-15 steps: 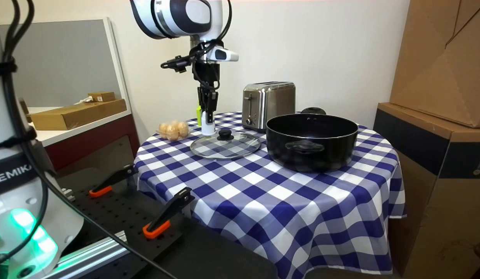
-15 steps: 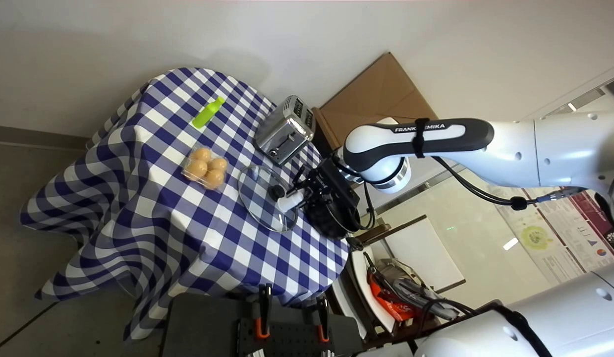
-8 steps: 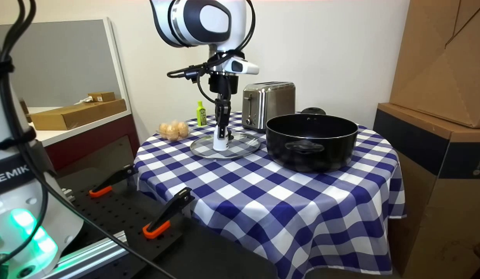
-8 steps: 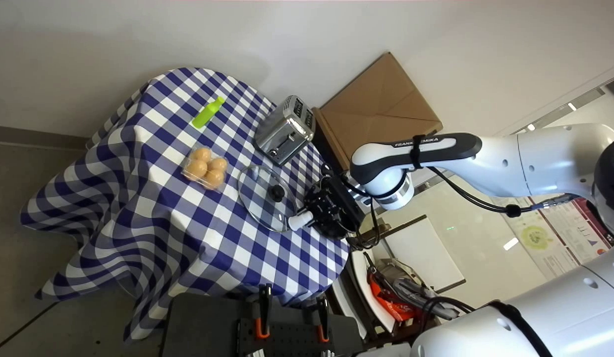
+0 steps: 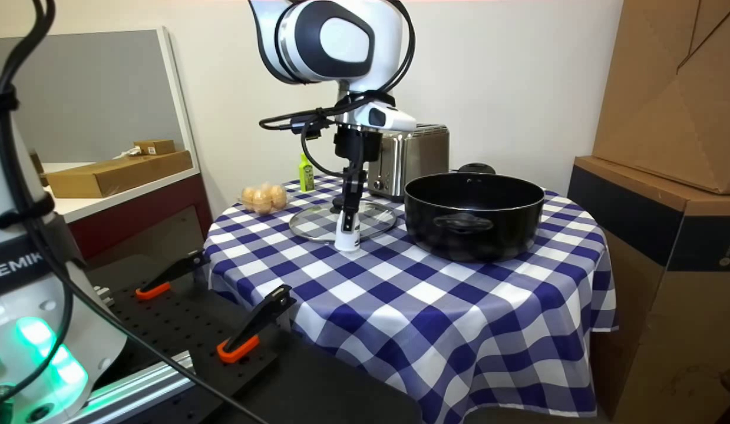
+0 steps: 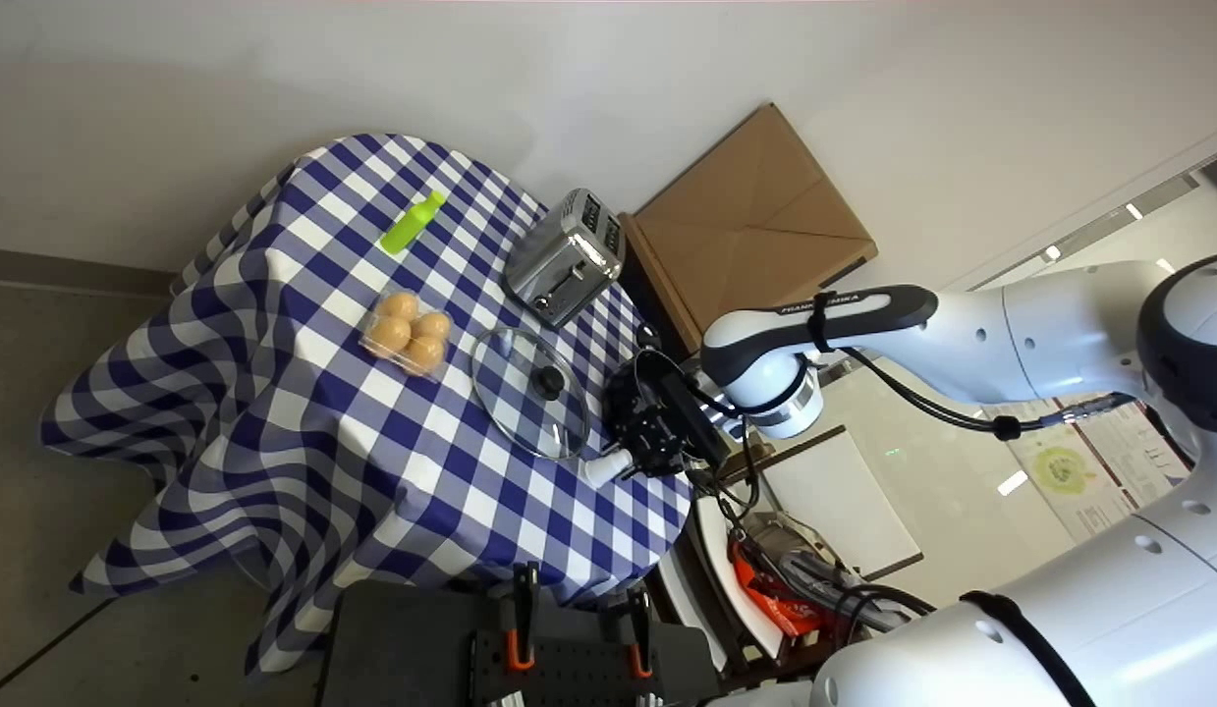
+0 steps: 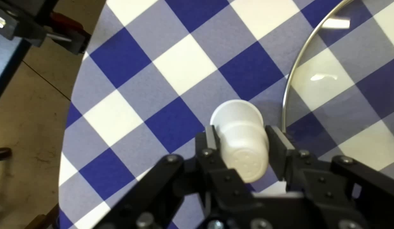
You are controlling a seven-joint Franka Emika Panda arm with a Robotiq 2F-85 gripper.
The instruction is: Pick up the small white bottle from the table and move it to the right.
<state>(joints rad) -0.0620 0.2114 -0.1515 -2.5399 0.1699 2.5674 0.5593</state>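
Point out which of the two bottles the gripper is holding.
The white bottle, clasped by the gripper in the wrist view. The yellow-green bottle stands apart, ungripped, on the checked tablecloth near the eggs.

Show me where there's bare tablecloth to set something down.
The tablecloth is free in front of the pot in an exterior view, and between the green bottle and toaster. It's crowded where pot, lid and pincer with white bottle cluster.

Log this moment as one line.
End effector: closed on white bottle | position: beside glass lid | contact with checked cloth: unclear | release: pending
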